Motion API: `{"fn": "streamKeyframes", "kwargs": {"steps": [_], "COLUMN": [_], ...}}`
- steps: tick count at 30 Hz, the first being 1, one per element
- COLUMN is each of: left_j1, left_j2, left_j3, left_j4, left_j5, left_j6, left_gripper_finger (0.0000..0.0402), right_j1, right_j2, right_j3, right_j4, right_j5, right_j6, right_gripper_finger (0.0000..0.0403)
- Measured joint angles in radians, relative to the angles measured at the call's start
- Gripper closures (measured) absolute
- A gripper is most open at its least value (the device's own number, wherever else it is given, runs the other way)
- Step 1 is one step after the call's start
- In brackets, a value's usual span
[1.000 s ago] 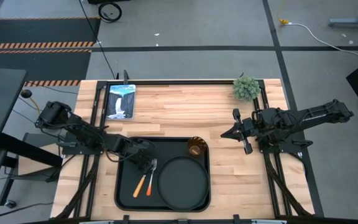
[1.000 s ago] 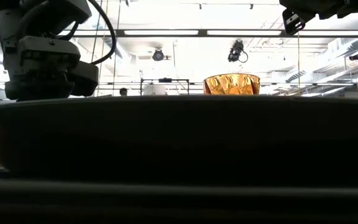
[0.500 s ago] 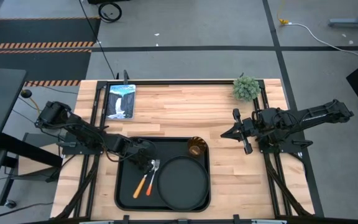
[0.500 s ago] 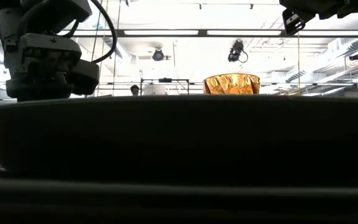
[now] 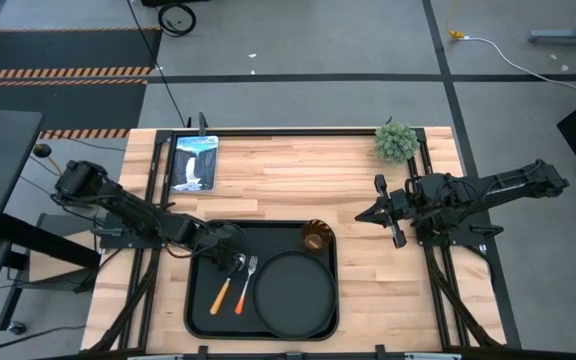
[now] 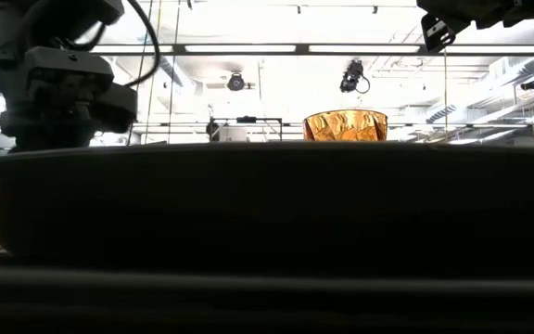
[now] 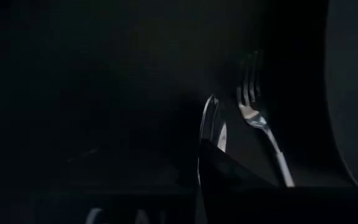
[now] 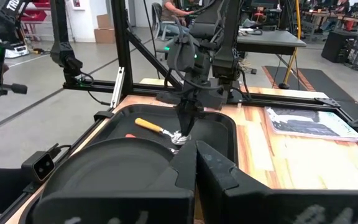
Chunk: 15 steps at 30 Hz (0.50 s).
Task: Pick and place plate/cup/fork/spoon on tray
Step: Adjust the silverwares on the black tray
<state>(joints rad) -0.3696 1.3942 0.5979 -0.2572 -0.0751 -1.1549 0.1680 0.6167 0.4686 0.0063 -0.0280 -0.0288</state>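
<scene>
Tray [image 5: 200, 315] at lower centre carries plate [image 5: 293, 294], cup [image 5: 315, 238], fork [image 5: 245, 285], spoon [image 5: 225, 290]. Left tool [image 5: 230, 262] clenched on the spoon; right tool [image 5: 380, 208] clenched, idle. Task looks almost complete.

A small green plant [image 5: 396, 141] sits at the worktop's [image 5: 298, 180] one o'clock, a picture card [image 5: 194, 162] at eleven.

Plate [image 5: 292, 293], cup [image 5: 315, 238], fork [image 5: 245, 284], spoon [image 5: 226, 287] — all on tray [image 5: 201, 310]
</scene>
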Motion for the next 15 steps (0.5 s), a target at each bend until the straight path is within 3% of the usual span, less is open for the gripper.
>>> {"fn": "streamKeyframes", "kwargs": {"steps": [7, 15], "left_j1": [-0.092, -0.189], "left_j2": [-0.081, -0.079], "left_j3": [-0.001, 0.000], "left_j4": [-0.135, -0.171], "left_j5": [-0.135, -0.194], "left_j6": [-0.159, -0.365], "left_gripper_finger": [0.0393, 0.0393], "right_j1": [0.000, 0.000], "right_j2": [0.000, 0.000], "right_j3": [0.000, 0.000], "right_j4": [0.000, 0.001], "right_j5": [0.000, 0.000], "right_j6": [0.000, 0.000], "right_gripper_finger": [0.0393, 0.0393]}}
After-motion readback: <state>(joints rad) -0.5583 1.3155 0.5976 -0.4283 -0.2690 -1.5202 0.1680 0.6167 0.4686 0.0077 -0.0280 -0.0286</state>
